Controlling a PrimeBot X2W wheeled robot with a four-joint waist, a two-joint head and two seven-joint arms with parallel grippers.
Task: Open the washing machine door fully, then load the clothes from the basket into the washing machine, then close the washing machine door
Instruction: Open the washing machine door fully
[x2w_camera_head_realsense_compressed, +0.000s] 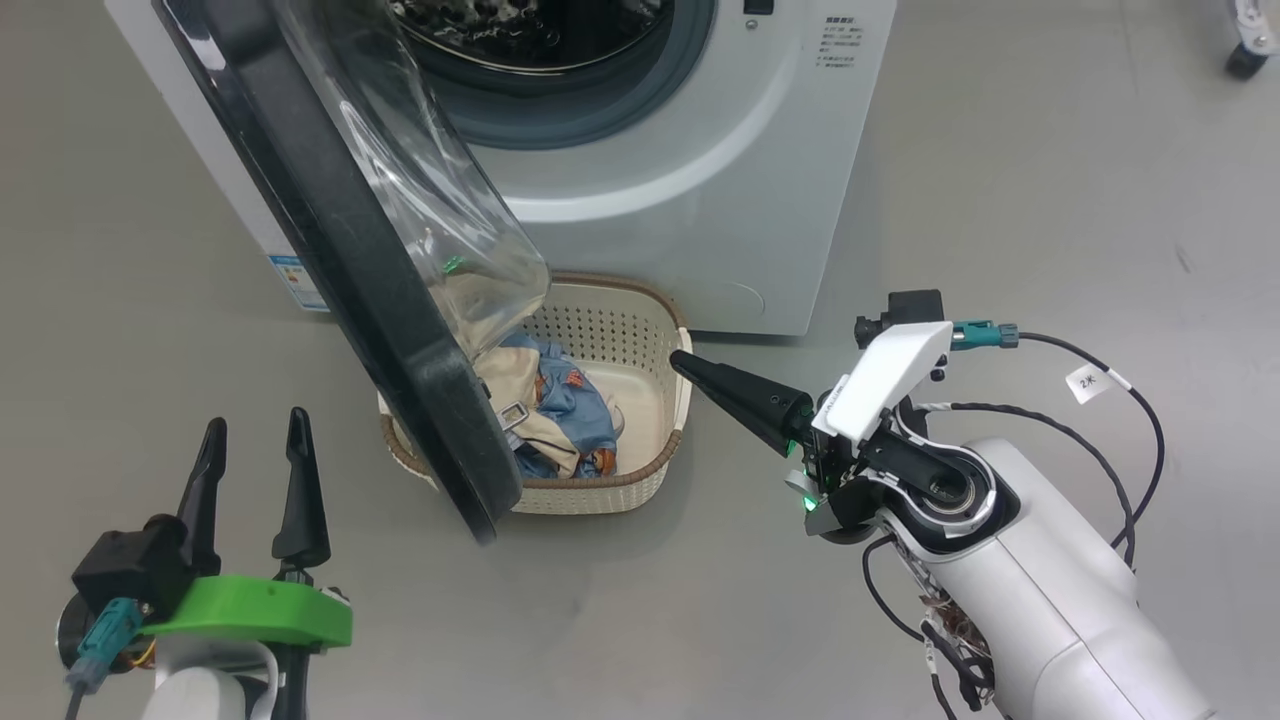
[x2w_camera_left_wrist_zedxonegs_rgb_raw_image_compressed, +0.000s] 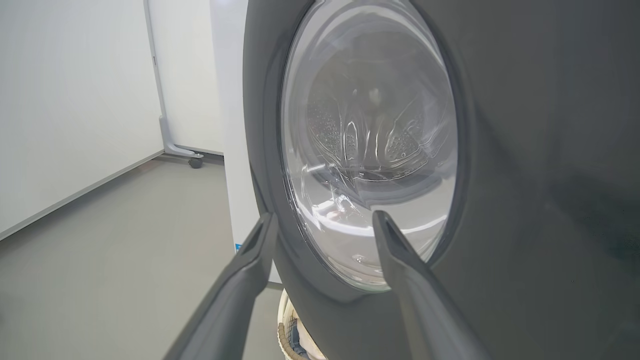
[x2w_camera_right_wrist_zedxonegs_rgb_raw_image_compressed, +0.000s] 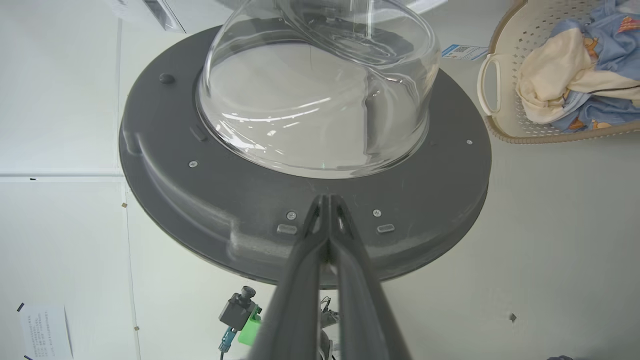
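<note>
Left hand: my left hand (x2w_camera_head_realsense_compressed: 256, 420) is spread wide and empty, fingers up. It sits low on the outer side of the door (x2w_camera_head_realsense_compressed: 400, 330), near it but not touching.
Right hand: my right hand (x2w_camera_head_realsense_compressed: 684, 361) has its fingers pressed together on nothing. The tip aims at the door's inner face from above the right rim of the basket (x2w_camera_head_realsense_compressed: 600, 495), well apart from the door.
Door: it is swung out from the left side of the washer (x2w_camera_head_realsense_compressed: 700, 230). Its free edge hangs over the basket's left end, and I judge it not fully open yet.
Door handling: stiff and heavy-looking, it will swing on its hinge, not lift. The glossy black rim is likely slick, and the glass bowl is the fragile part. I would push on the flat inner rim near the free edge and keep off the glass.
Basket: it stands on the floor (x2w_camera_head_realsense_compressed: 1050, 200) just before the washer, partly under the door.
Clothes: the clothes (x2w_camera_head_realsense_compressed: 560, 400) are bunched in the basket toward the door side, cream and blue pieces tangled and partly hidden by the door.
Clothes handling: soft, light and limp, they will sag and may come up together. I would pinch a raised fold at the top of the heap.
Drum: the drum (x2w_camera_head_realsense_compressed: 520, 30) shows behind the door, its mouth uncovered.
</note>
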